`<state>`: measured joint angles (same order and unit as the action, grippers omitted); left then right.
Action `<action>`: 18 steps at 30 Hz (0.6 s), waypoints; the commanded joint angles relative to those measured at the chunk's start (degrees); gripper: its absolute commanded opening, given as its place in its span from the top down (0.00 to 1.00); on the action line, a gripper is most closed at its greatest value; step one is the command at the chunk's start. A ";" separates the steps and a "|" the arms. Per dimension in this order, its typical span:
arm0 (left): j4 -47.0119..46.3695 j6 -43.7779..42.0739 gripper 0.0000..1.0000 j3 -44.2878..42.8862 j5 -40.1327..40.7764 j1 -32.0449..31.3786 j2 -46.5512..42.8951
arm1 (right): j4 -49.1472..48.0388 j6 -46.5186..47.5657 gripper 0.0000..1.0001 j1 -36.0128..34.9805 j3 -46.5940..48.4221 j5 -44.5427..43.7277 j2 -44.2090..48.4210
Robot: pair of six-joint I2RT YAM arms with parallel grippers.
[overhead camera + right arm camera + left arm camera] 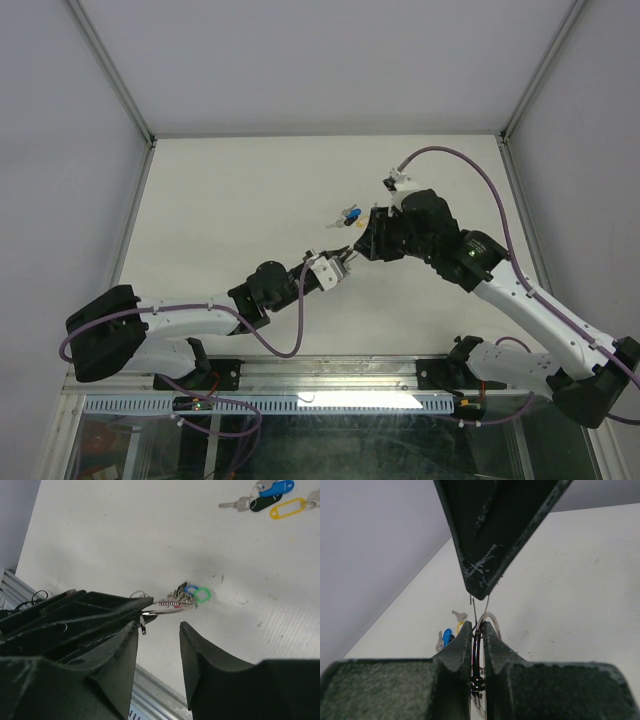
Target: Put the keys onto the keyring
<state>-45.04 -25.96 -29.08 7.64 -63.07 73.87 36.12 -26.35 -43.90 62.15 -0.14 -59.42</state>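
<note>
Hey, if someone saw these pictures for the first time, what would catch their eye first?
The two arms meet tip to tip in mid-table: the left gripper is shut on the keyring, with its green loop, and the right gripper stands open right beside it. Farther back, the loose keys with blue and yellow tags lie clustered on the white table.
</note>
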 commanded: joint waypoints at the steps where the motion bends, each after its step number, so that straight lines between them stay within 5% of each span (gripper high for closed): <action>1: -4.82 -1.05 1.00 0.11 0.68 -0.63 -2.59 | 1.25 1.59 0.59 0.66 2.02 7.87 0.59; 18: -4.81 -0.41 1.00 0.08 -0.96 -1.00 -2.85 | -5.30 2.27 0.72 3.64 -0.58 12.92 -1.37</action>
<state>-45.41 -26.24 -29.06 7.38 -63.46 73.06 35.24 -25.17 -40.60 62.00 10.09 -60.23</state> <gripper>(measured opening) 0.039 0.302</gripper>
